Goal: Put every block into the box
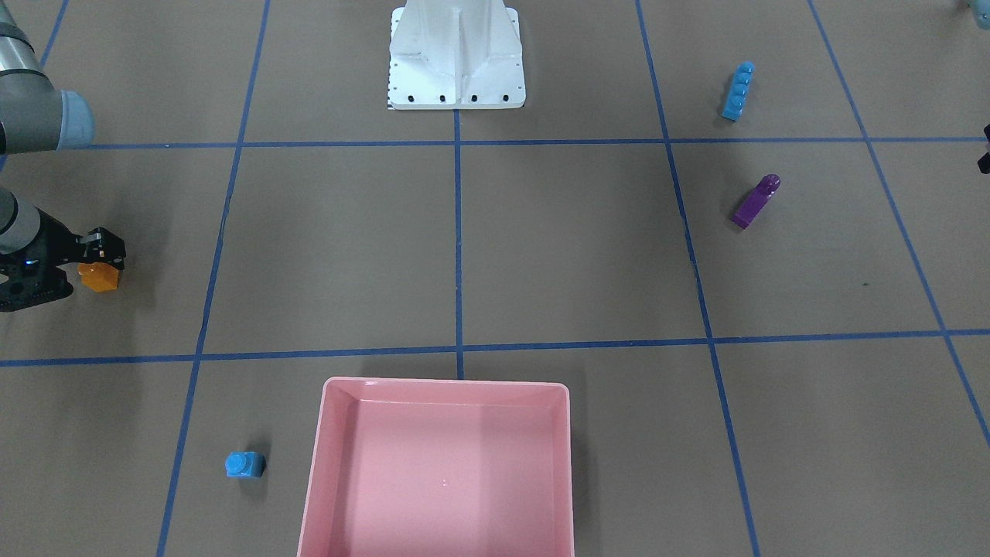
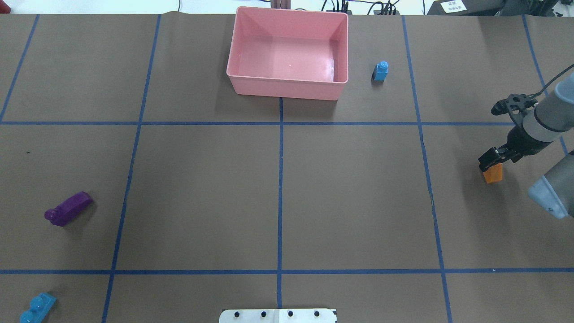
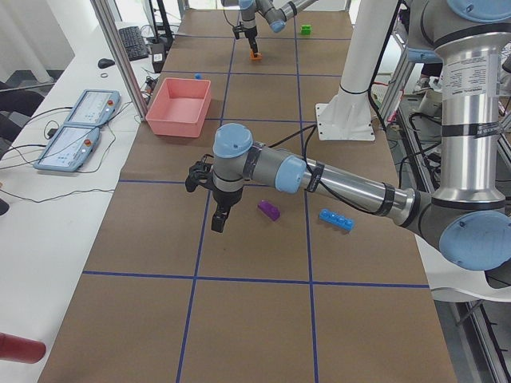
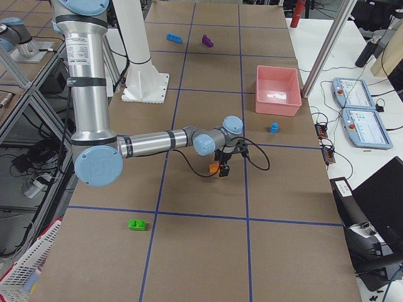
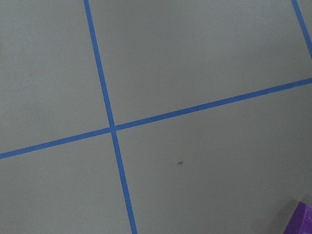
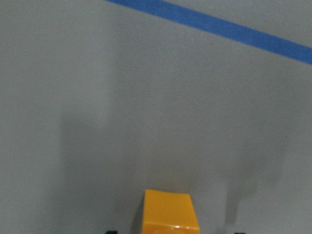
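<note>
- In the front-facing view, the right hand point(image 1: 100, 249) is seen low over the surface point(image 1: 557, 255) near its right edge, with the orange block point(image 1: 99, 277) at its fingertips. The pink box point(image 1: 441, 472) lies empty at the middle of the far edge, with the small blue block point(image 1: 245, 464) near it. The long blue block point(image 1: 739, 91) and the purple block point(image 1: 756, 201) lie well apart from it, toward the left edge.
- In the overhead view, no block is found inside the pink box.
- In the left-side view, the left hand point(image 3: 215, 226) is held above the surface beside the purple block. It is fully open.
- In the right-side view, a green block point(image 4: 135, 224) is seen alone toward the right edge.
- In the right wrist view, the orange block is set between the fingers with a gap at each side. The right hand is therefore judged open, with nothing gripped.
- The orange block is judged light, stiff and smooth. It is best pinched across its flat upright sides, since slipping is likely on the slope.
</note>
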